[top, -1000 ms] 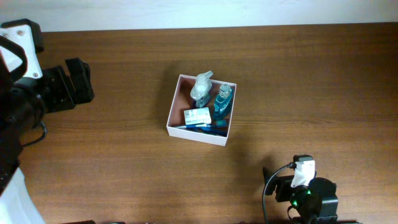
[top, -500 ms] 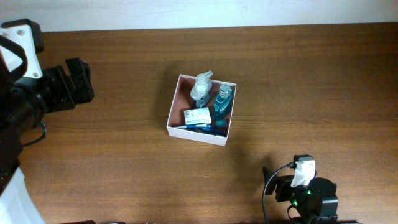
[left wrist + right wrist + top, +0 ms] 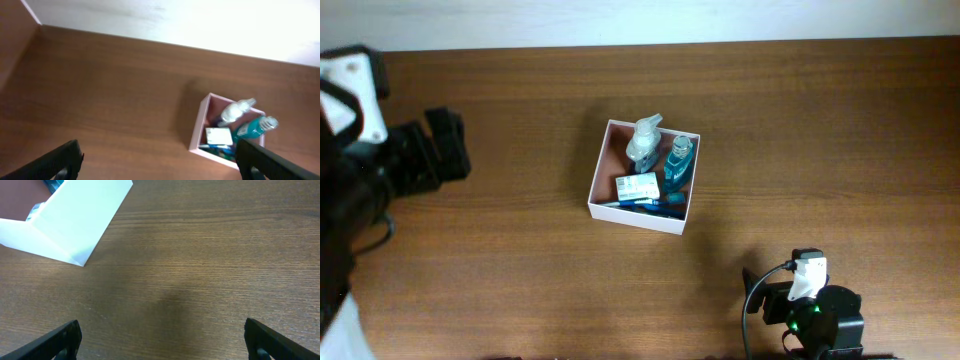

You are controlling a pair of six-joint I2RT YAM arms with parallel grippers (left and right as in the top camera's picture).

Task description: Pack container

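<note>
The container (image 3: 633, 215), a square shallow box with white walls and a pinkish-brown inside, stands mid-table. It holds a clear pump bottle (image 3: 643, 142), a teal bottle (image 3: 679, 163), a green-and-white packet (image 3: 637, 186) and a blue item (image 3: 658, 206) under it. My left gripper (image 3: 450, 148) is open and empty, far left of the container; the left wrist view (image 3: 160, 161) shows the box (image 3: 198, 136) to its right. My right gripper (image 3: 790, 295) is open and empty at the front right. The right wrist view (image 3: 161, 341) shows the box's white corner (image 3: 75, 222).
The brown wooden table (image 3: 520, 270) ends at a white wall (image 3: 640, 20) along the far edge. Nothing else lies on the table around the container.
My left arm has shifted slightly toward the front of the table. The container, its contents and the right arm have not moved.
</note>
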